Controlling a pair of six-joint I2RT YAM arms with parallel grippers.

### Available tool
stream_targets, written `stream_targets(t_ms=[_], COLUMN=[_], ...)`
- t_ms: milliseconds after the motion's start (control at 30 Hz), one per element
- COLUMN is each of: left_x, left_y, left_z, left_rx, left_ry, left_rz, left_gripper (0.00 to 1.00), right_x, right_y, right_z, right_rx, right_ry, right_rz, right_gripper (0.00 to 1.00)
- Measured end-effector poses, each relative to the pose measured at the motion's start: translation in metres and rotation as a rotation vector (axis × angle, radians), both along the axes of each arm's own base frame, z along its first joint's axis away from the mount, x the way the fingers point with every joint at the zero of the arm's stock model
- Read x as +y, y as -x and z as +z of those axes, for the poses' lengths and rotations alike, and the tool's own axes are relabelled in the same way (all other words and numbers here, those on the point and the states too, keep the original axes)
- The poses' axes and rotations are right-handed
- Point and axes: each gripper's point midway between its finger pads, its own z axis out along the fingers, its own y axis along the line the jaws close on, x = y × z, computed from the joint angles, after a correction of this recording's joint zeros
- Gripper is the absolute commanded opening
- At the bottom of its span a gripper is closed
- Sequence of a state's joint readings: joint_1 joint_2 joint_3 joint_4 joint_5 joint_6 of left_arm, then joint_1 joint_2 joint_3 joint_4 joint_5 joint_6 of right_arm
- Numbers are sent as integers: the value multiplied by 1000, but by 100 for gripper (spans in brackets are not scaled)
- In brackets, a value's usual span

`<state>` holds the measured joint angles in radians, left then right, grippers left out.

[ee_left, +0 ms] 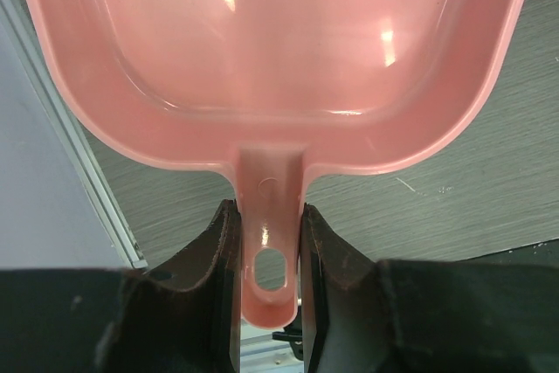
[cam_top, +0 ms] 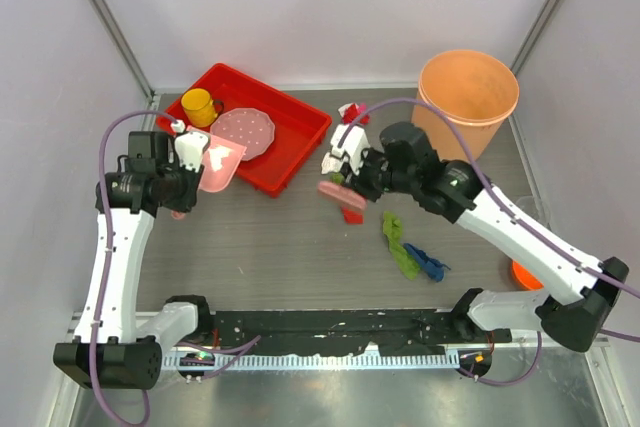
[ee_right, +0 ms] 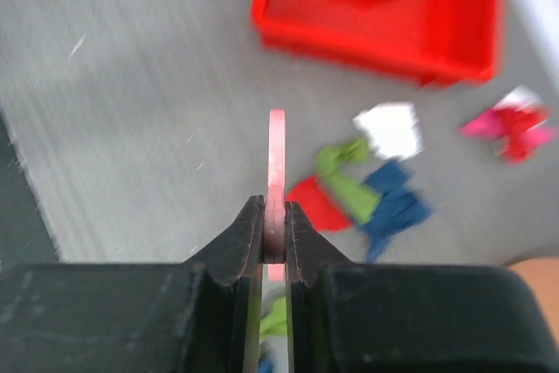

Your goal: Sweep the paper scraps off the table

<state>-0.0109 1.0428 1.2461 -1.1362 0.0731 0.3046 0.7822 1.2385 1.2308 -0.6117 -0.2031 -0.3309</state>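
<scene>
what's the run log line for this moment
left fingers: shut on pink dustpan handle | right fingers: shut on pink brush | paper scraps: loose on table

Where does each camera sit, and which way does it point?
Top external: fixed above and behind the arms, looking down on the table; both arms show.
Left wrist: on the left arm, looking along the left gripper, shut on the handle of the pink dustpan.
Right wrist: on the right arm, looking down past the right gripper, shut on a thin pink handle, at the paper scraps and red tray.
Shared: top and right wrist views both show the tray and scraps.
</scene>
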Motion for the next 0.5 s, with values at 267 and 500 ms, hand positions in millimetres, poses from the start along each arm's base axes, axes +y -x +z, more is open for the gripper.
stream_targets(t_ms=[267,500], left_x=[-12,-35], left_y=[1,36], left_z=[-15,-59], left_rx=[64,235], left_ry=[53,66], left_rz=[-39,-161], left_gripper=[0,0], right_x=[-2,-28], right_y=[-77,-196], right_z=[132,124], right_rx=[-405,-502], right_ry=[-64,66], right_rz=[-112,-293], right_gripper=[1,1])
